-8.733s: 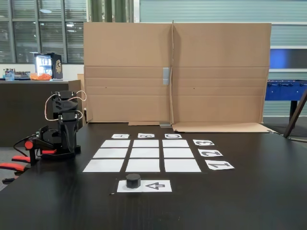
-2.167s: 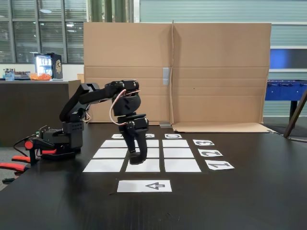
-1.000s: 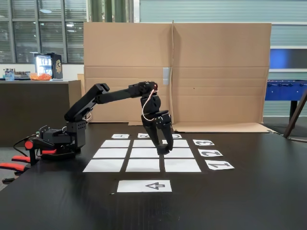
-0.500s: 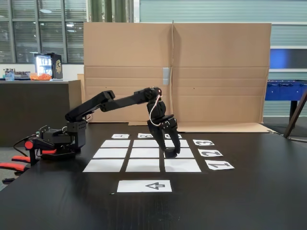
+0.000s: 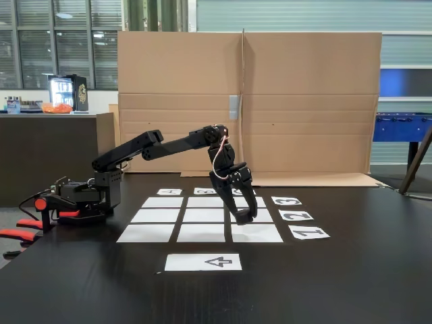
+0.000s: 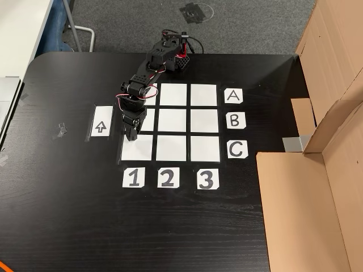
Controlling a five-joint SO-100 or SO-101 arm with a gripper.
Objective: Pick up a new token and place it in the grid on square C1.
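Over square C1 [image 6: 136, 148] we see the gripper [image 5: 246, 217] clamped on the token [image 5: 247, 219]. Releasing high risks it rolling off-cell.

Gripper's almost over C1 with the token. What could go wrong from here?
1. The gripper hangs at the edge of square C1 nearest B1; releasing now could leave the token straddling the gap.
2. The token is hidden between the fingers in both views, so a slipped grip would go unseen.
3. Descending too far could shift the paper square.

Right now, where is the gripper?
In the other view, the gripper hangs over the upper left edge of square C1, just right of the arrow sheet.
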